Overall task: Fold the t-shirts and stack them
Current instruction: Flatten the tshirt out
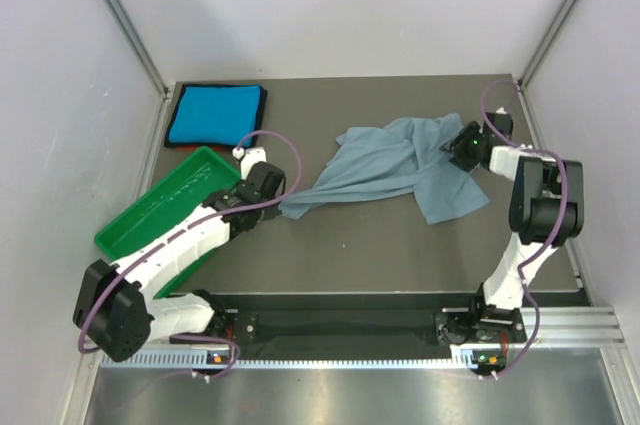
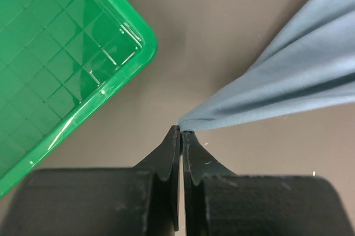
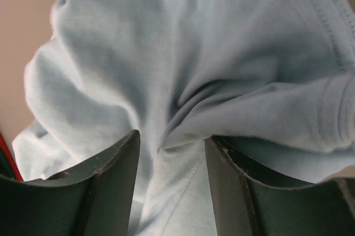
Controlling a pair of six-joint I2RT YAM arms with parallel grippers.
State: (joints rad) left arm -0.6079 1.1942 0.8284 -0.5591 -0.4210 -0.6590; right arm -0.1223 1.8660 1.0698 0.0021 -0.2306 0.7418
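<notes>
Overhead, we logged the grey tee (image 1: 400, 167) lying crumpled and spread across the middle of the table (image 1: 380, 245), one corner drawn out into a long point toward the left. The left gripper (image 1: 283, 200) sat at the end of that point. The right gripper (image 1: 457, 145) was down at the tee's far right edge, over a bunched part of the cloth. The blue tee (image 1: 215, 113) lay folded flat in the far left corner, well apart from the grey one. The tray (image 1: 175, 195) stood tilted between the blue tee and the left arm, which partly covered its near end.

From the left wrist, we saw the left gripper (image 2: 181, 133) with its fingers pressed together and no gap between the tips. The grey tee (image 2: 288, 80) narrowed to a hemmed corner that ended right at those tips and looked pinched there. The tray (image 2: 50, 69) filled the upper left, its rounded corner near the fingers but not touching them. Bare table (image 2: 211, 25) showed between tray and cloth.

From the right wrist, the grey tee (image 3: 194, 58) filled almost the whole view. The right gripper (image 3: 172, 164) had its fingers (image 3: 111, 175) standing apart, with folds of cloth gathering into the gap. They were opening and did not clamp the cloth.
</notes>
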